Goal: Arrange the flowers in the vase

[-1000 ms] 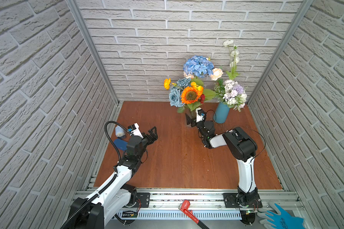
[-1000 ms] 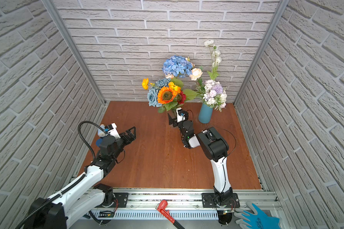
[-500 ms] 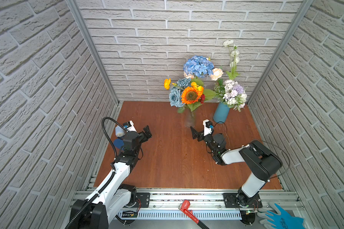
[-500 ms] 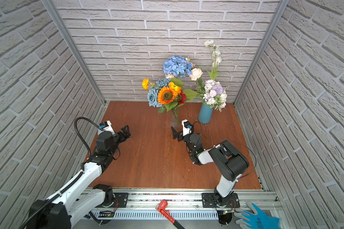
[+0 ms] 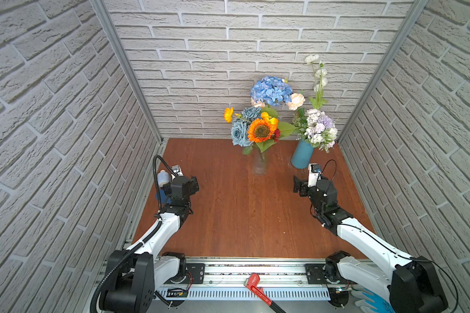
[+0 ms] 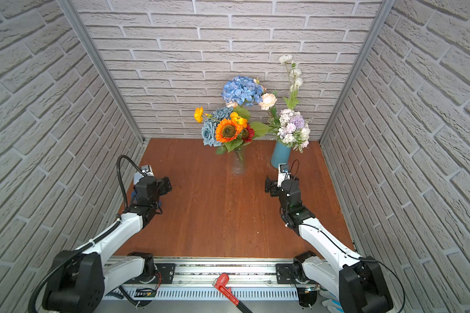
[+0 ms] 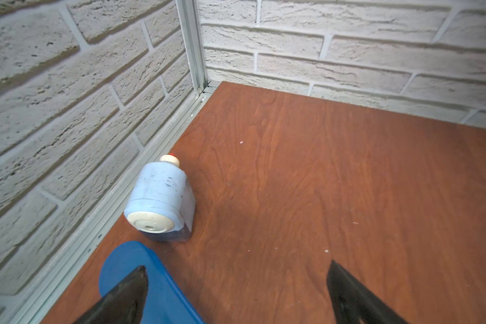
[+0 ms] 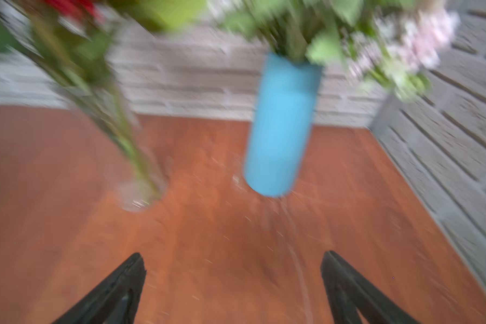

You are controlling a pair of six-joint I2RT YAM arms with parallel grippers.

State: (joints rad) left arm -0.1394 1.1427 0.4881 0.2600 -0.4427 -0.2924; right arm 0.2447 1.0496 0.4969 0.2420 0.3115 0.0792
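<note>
1. Desk (image 5: 228, 216): reddish wood, with brick-pattern walls on three sides.
2. The flowers (image 5: 261, 130) all stand in two vases at the back of the desk, close to the rear wall.
3. Glass vase (image 5: 259, 164), upright, near the centre: orange sunflower, dusty-blue roses (image 5: 239, 131), small orange blooms and a red bloom. The blue hydrangea (image 5: 270, 90) rises above this bunch.
4. Blue vase (image 5: 301, 155), upright, just to the right of the glass vase and apart from it: lilac-white clusters (image 5: 319, 128) and tall white buds (image 5: 319, 73).
5. Cream-peach roses (image 5: 295, 101) sit between the two bunches. I cannot tell which vase holds them.
6. Left gripper (image 7: 237, 266): jaws spread wide with nothing between them, at the left side of the desk and well apart from both vases.
7. Right gripper (image 8: 233, 255): jaws spread wide and empty, near the blue vase but not touching it. The right wrist view is blurred.
8. A pale-blue bottle (image 7: 159, 196) lies on its side by the left wall, with a flat blue object (image 7: 152, 280) just beside it, under the left gripper.
</note>
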